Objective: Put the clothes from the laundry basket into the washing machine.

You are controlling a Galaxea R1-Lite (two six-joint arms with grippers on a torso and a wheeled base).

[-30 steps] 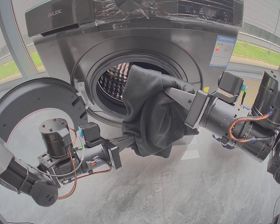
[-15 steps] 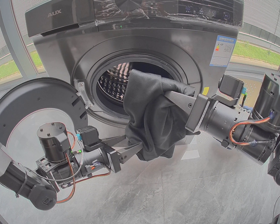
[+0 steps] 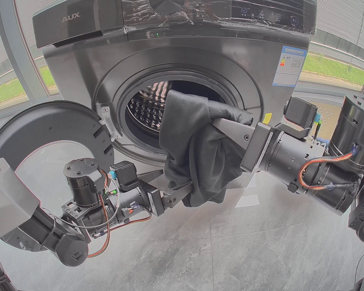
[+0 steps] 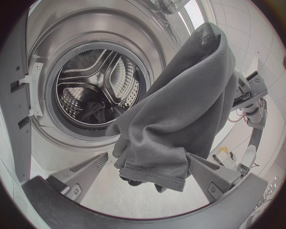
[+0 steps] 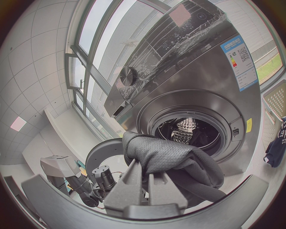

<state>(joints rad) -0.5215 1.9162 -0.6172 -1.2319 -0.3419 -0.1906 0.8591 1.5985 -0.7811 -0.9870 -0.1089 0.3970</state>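
Before the washing machine [image 3: 209, 56], right fingers [image 3: 230, 130] clamp a grey garment [image 3: 194, 151]; left fingers [image 3: 175, 197] spread at its hem.

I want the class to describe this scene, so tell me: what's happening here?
A robot is loading a washing machine. Its right hand is shut on a dark grey garment, holding it in front of the machine's opening, not yet inside. The left hand is open below, with the garment's lower edge hanging between its fingers. The door stands swung open on the robot's left, and some dark clothing lies in the drum.
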